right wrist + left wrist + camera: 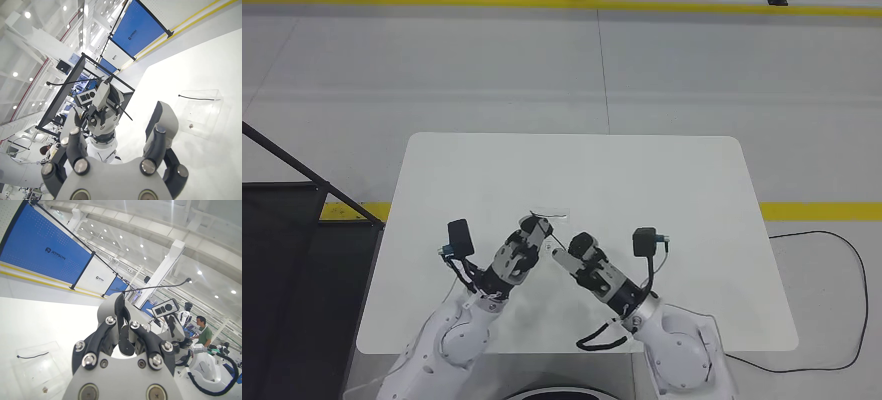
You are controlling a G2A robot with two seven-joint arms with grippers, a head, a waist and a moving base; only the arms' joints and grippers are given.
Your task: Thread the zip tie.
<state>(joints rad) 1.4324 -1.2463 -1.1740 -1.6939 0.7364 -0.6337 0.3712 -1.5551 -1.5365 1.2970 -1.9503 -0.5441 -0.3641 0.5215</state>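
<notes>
My left gripper (pixel 122 297) is shut on a thin black zip tie (pixel 157 286). The strap sticks out sideways from the fingertips, its square head (pixel 188 280) at the far end and a short tip on the other side. From the right wrist view the same left gripper (pixel 104 83) holds the zip tie (pixel 75 81) up in the air above the table, and a black strip (pixel 123 112) juts out lower by its fingers. My right gripper (pixel 117 106) stands open, a little apart from the left one, with nothing between its fingers. Both grippers (pixel 534 232) (pixel 577 243) meet near the table's front middle.
A clear shallow tray (pixel 204 121) lies flat on the white table (pixel 662 190), just beyond the grippers, with a second black zip tie (pixel 196 98) in it. The same tray (pixel 39 366) and tie (pixel 32 356) appear beside the left gripper. A black frame (pixel 282 160) borders the table's left.
</notes>
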